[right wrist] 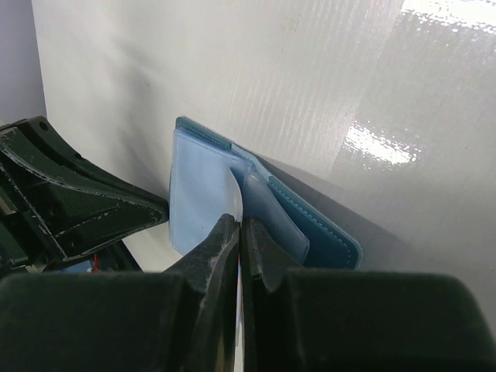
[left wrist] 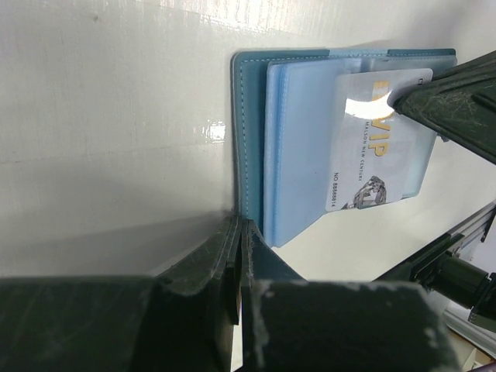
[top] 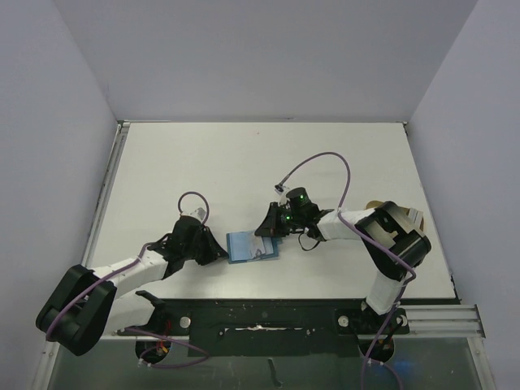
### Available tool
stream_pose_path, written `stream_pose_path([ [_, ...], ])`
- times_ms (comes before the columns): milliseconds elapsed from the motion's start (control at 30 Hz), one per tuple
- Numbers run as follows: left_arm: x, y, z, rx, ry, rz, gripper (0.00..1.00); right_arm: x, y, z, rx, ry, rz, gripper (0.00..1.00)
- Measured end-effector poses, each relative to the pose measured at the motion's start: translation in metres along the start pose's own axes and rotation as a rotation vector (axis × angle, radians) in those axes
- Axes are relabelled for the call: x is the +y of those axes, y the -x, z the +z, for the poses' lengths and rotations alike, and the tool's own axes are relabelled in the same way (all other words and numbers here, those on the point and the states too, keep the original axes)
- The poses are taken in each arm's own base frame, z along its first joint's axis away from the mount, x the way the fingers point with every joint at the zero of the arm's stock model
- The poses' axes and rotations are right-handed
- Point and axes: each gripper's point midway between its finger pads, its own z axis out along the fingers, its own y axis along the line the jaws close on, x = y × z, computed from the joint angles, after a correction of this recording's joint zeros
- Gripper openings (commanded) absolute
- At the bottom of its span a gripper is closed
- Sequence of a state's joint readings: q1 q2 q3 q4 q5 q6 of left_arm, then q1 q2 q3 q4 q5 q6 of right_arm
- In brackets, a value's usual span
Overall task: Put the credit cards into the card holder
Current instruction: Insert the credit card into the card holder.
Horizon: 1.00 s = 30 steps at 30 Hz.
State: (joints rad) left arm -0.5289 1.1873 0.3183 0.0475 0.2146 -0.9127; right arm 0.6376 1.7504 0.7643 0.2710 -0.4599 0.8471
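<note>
Left wrist view shows the card holder lying open on the white counter. Its teal cover is underneath and its lighter blue sleeves face up. A credit card, white with gold "VIP" lettering, lies partly over those sleeves, and its far end reaches past their edge.

The right claw is clenched on that card. In its own wrist view the thin white card stands edge-on between the two closed fingers. Seen from the left wrist, one dark finger presses on the card's upper corner.

The left claw is also closed, finger against finger, with the tips touching the near corner of the holder's teal cover. I cannot tell whether any of the cover is caught between them.

From the top external view the holder sits near the front middle of the counter, directly between the two claws. The left claw touches its left edge and the right claw is over its right, far corner.

The left arm stretches low from its base at the front left, its forearm running rightward to the holder. The right arm rises from its base at the front right and bends at an elbow out to the right. Its forearm runs back leftward, with the wrist tipped down onto the card.
</note>
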Motion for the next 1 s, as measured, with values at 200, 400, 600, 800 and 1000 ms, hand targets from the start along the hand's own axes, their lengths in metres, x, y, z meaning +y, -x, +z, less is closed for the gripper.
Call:
stream_pose_path([
  [200, -0.001, -0.001, 0.0, 0.004, -0.005, -0.001, 0.0, 0.004, 0.003, 0.002, -0.024, 0.003, 0.005, 0.0],
  [400, -0.004, -0.001, 0.0, 0.009, -0.019, -0.008, 0.0, 0.005, 0.007, 0.004, -0.053, -0.005, 0.028, 0.07],
  [600, -0.01, -0.003, 0.0, 0.015, -0.038, -0.011, 0.0, -0.002, 0.005, 0.005, -0.059, -0.049, 0.042, 0.36],
  [800, -0.013, -0.001, 0.0, 0.008, -0.052, -0.009, 0.0, -0.009, 0.003, -0.002, -0.046, -0.116, 0.017, 0.39],
  [1000, -0.015, 0.0, 0.001, 0.002, -0.061, -0.007, 0.0, -0.011, -0.001, -0.007, -0.031, -0.156, -0.007, 0.43],
])
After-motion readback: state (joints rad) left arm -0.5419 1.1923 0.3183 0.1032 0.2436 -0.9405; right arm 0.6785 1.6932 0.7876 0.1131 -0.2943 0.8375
